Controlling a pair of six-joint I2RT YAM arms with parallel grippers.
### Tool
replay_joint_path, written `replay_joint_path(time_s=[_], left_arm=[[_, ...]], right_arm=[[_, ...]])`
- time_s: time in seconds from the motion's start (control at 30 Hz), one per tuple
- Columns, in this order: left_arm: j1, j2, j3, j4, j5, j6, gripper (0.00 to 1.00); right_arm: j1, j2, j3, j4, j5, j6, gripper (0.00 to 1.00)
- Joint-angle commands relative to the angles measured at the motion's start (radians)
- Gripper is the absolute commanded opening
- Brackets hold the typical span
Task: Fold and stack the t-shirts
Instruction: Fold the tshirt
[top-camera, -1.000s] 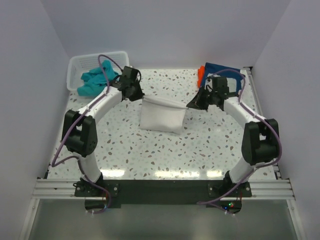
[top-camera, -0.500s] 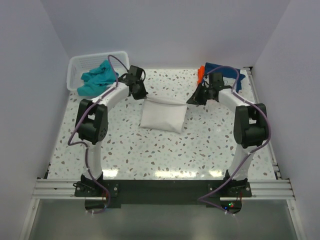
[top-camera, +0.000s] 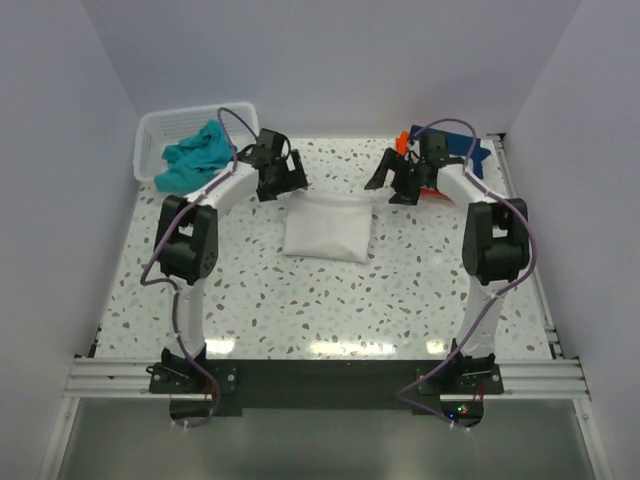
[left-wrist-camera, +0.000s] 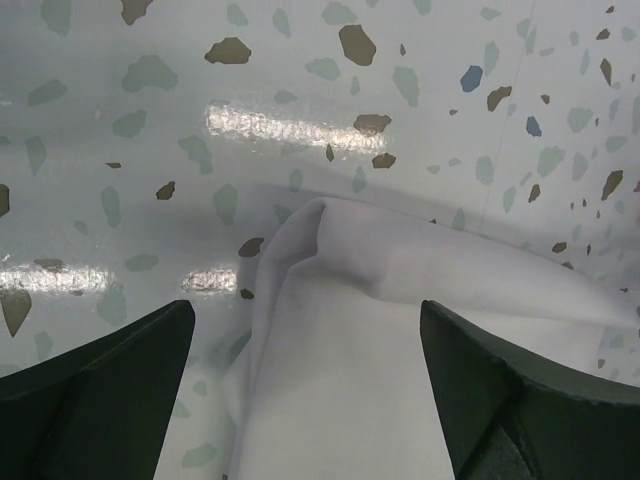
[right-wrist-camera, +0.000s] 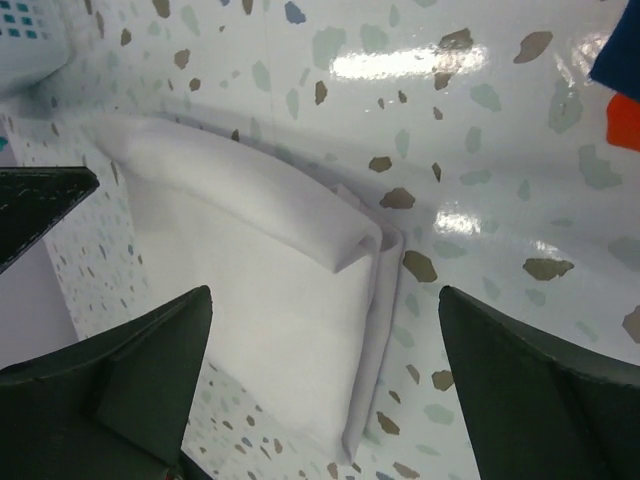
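A folded white t-shirt (top-camera: 326, 227) lies flat in the middle of the speckled table, also seen in the left wrist view (left-wrist-camera: 400, 340) and the right wrist view (right-wrist-camera: 270, 300). My left gripper (top-camera: 282, 178) hovers at its far left corner, open and empty. My right gripper (top-camera: 392, 180) hovers off its far right corner, open and empty too. A teal t-shirt (top-camera: 192, 155) sits in the white basket (top-camera: 152, 130) at the back left. A navy t-shirt (top-camera: 455, 145) and an orange t-shirt (top-camera: 403, 146) lie at the back right.
The basket stands in the back left corner against the wall. The navy and orange pile sits behind my right arm near the table's right rail (top-camera: 508, 180). Both arms stretch far out from their bases (top-camera: 320, 380).
Both grippers have let go of the white t-shirt's far corners and opened. The shirt's far edge dropped flat onto the table, and both grippers shifted slightly back from it.
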Motion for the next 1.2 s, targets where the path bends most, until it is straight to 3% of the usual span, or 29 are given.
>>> replay_joint_path(time_s=[0.0, 0.17, 0.33, 0.53, 0.67, 0.9, 1.17], left_arm=[[0.003, -0.135, -0.014, 0.047, 0.029, 0.019, 1.0], [-0.038, -0.26, -0.164, 0.096, 0.074, 0.004, 1.0], [-0.101, -0.339, -0.339, 0.174, 0.135, -0.039, 1.0], [-0.132, -0.333, -0.46, 0.283, 0.226, -0.076, 1.0], [-0.13, -0.304, -0.51, 0.32, 0.255, -0.085, 1.0], [-0.13, -0.306, -0.601, 0.329, 0.227, -0.093, 1.0], [-0.118, -0.338, -0.669, 0.323, 0.18, -0.087, 1.0]], right_arm=[[0.002, -0.138, -0.012, -0.018, -0.076, -0.045, 0.99], [0.056, -0.27, -0.195, 0.037, -0.196, -0.018, 0.99], [0.186, -0.363, -0.36, 0.219, -0.244, 0.106, 0.99], [0.257, -0.327, -0.465, 0.416, -0.241, 0.225, 0.99], [0.255, -0.269, -0.488, 0.416, -0.236, 0.207, 0.99], [0.24, -0.203, -0.485, 0.249, -0.107, 0.067, 0.99], [0.206, -0.232, -0.605, 0.22, -0.02, 0.026, 0.99]])
